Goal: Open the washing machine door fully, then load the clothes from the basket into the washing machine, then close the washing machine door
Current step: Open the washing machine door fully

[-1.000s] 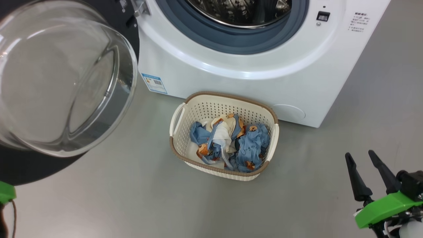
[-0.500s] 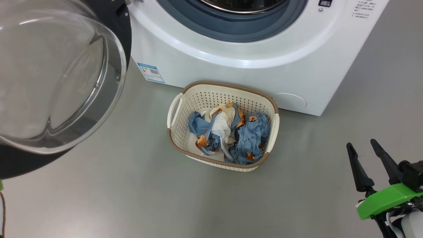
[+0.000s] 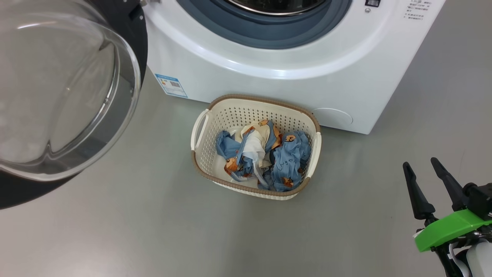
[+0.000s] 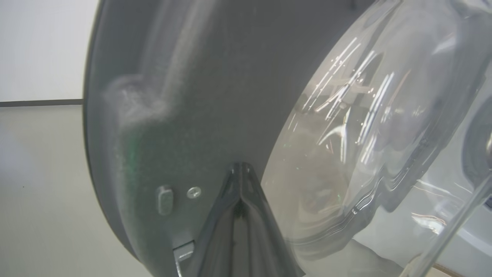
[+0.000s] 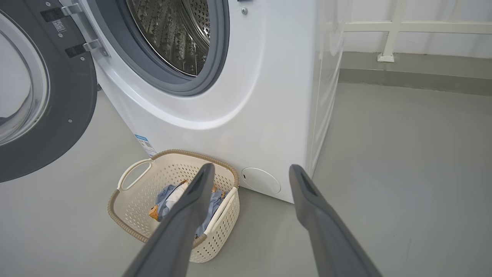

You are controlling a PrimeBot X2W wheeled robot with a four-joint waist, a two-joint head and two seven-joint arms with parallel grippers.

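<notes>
The washing machine (image 3: 269, 77) stands at the top with its drum (image 5: 173, 30) exposed. Its door (image 3: 127, 27) is swung open to the left, glass bowl (image 3: 57, 88) bulging toward me. The cream basket (image 3: 261, 100) sits on the floor against the machine's front, holding the light-blue, orange and cream clothes (image 3: 261, 157). My right gripper (image 3: 419, 163) hangs open and empty at the lower right, well right of the basket. In the left wrist view my left gripper (image 4: 240, 167) is shut, its tip close to the door's dark inner rim (image 4: 173, 96) beside the glass (image 4: 365, 134); whether they touch is unclear.
Grey floor (image 3: 153, 231) spreads in front of the basket and to the machine's right. In the right wrist view, a wall with a white rail (image 5: 388, 38) runs behind the machine, and the open door (image 5: 57, 115) juts out at the left. The basket (image 5: 130, 215) lies just beyond the right fingers (image 5: 203, 181).
The head camera has shifted a little. Against the machine, the door's edge has gone slightly further left, and the left arm's green part has left the lower-left corner. The right gripper stays open.
</notes>
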